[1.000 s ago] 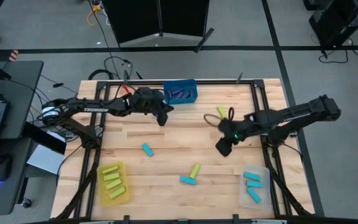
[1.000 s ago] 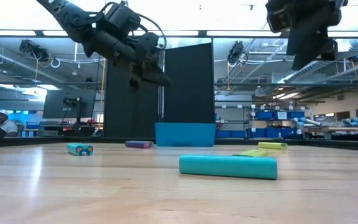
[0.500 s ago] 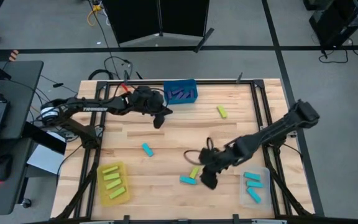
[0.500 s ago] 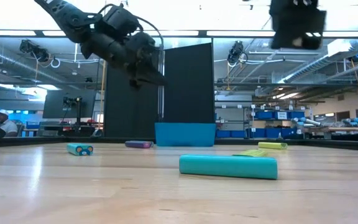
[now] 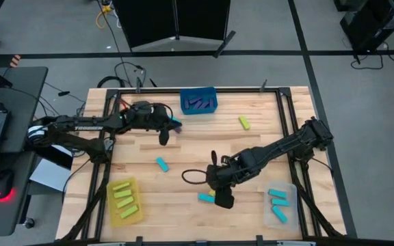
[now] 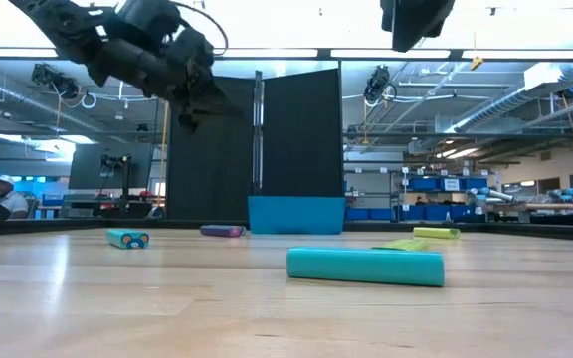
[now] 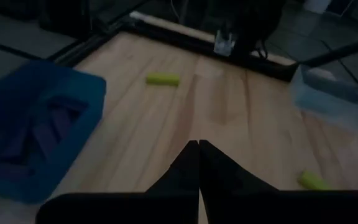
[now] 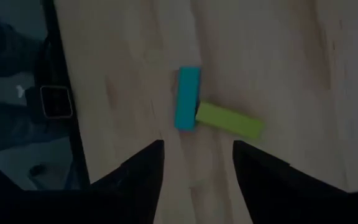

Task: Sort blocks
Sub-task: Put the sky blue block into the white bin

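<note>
Small bars lie loose on the wood: a cyan block point(image 5: 162, 164), a cyan block point(image 5: 206, 198) touching a lime block point(image 8: 229, 120), a lime block point(image 5: 243, 123) and a purple block point(image 6: 222, 231) near the blue bin. My right gripper point(image 5: 223, 200) hangs open above the cyan-and-lime pair; in the right wrist view, the cyan block point(image 8: 188, 98) lies just ahead of its spread fingers. My left gripper point(image 5: 163, 134) is shut and empty. It hovers high over the far left of the table, near the blue bin point(image 5: 198, 101).
The blue bin point(image 7: 36, 124) at the far edge holds purple blocks. A yellow bin point(image 5: 125, 200) with lime blocks sits near left. A clear bin point(image 5: 279, 203) with cyan blocks sits near right. A black frame borders the table point(image 5: 245, 143). Bare wood lies across the middle.
My right gripper has swung from the table's right-middle toward the near edge and leftward, ending over the cyan and lime pair. My left gripper has drawn back from the blue bin toward the table's left edge. No block has moved.
</note>
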Robot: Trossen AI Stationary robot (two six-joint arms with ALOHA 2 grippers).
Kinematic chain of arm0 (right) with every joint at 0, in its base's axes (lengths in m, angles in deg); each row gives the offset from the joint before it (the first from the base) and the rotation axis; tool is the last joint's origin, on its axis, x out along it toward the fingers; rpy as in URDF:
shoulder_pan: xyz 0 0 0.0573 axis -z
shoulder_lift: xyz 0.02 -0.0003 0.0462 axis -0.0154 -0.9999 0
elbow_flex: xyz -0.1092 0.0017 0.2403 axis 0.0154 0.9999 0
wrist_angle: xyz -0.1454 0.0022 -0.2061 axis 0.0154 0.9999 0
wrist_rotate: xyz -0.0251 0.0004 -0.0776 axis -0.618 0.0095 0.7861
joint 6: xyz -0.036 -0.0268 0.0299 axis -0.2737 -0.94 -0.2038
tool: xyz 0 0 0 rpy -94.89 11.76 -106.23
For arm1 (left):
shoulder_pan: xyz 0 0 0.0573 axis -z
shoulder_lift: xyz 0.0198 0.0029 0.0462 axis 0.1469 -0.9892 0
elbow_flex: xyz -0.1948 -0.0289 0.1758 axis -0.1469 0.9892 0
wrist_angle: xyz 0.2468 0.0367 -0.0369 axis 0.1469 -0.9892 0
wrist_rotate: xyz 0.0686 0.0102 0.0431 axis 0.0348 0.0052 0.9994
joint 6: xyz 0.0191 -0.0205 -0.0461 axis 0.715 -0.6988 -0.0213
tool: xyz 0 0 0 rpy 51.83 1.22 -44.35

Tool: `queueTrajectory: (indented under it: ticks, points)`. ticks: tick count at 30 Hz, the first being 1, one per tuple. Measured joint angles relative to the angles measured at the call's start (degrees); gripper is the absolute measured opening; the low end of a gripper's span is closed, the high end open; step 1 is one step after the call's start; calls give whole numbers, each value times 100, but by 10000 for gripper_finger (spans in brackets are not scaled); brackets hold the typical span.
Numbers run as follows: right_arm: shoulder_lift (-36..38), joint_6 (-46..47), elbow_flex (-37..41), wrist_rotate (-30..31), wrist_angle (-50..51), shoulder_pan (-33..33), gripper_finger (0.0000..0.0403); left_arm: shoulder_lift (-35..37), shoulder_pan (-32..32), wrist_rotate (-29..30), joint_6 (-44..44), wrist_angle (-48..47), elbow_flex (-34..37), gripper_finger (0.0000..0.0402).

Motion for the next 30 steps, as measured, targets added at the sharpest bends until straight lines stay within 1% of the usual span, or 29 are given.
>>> queueTrajectory:
  ticks: [4,7,11,15,18,21,23,26,30]
  points:
    - [13,-80,-5,13,-53,122,208,166,224,12,98,8,-4,9]
    - [-125,-26,2,108,-324,148,211,165,437,15,103,-14,-4,9]
    - [-358,636,2,107,-802,168,214,165,762,8,395,28,-4,9]
    - [-614,719,2,151,-1058,146,214,163,1048,8,398,10,5,9]
    - [-842,808,2,141,-1082,117,214,221,1199,-13,308,401,268,9]
    - [-1018,815,6,134,-1165,84,214,218,1313,18,-191,1079,663,9]
    - [-1094,860,6,138,-1280,57,214,220,1423,36,-294,1438,916,9]
    - [-1217,937,6,140,-1355,-11,214,218,1556,134,-533,1635,1164,9]
    - [-1410,888,6,244,-1351,-103,214,220,1705,228,-577,1800,1305,9]
